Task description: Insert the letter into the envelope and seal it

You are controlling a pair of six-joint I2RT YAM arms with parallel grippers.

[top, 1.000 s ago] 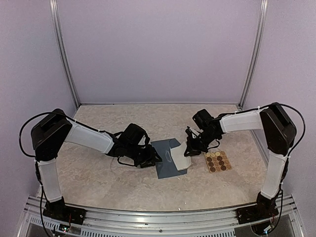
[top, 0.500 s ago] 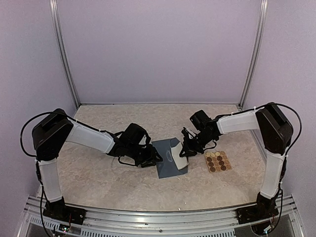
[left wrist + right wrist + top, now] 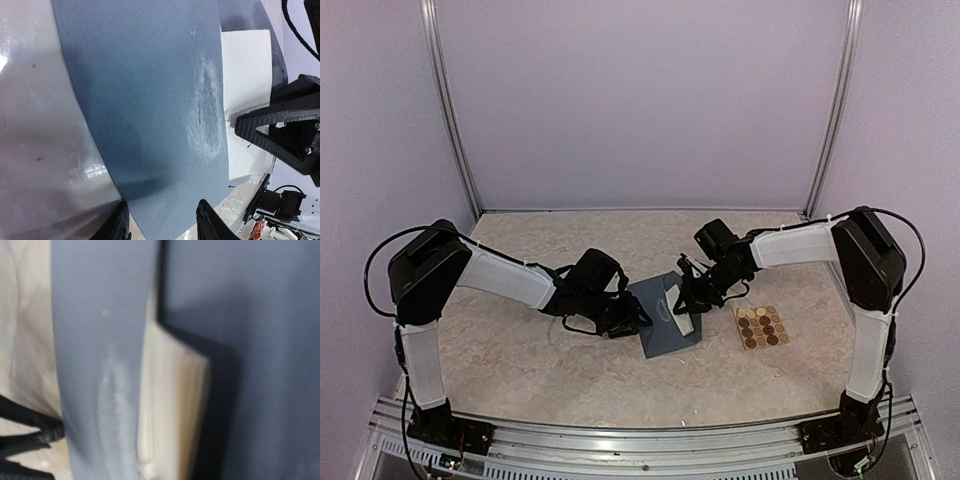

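A tan sticker sheet [image 3: 761, 327] (round brown stickers) lies flat on the beige marbled table [image 3: 520, 370].

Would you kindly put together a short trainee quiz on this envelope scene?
1. True or false: the white letter lies wholly inside the blue envelope.
2. Seen from above, the sticker sheet lies: A) on the envelope, B) to its right, C) to its left.
3. Which pincer is at the letter?
Key: 1 false, part of it sticks out; 2 B; 3 the right pincer.
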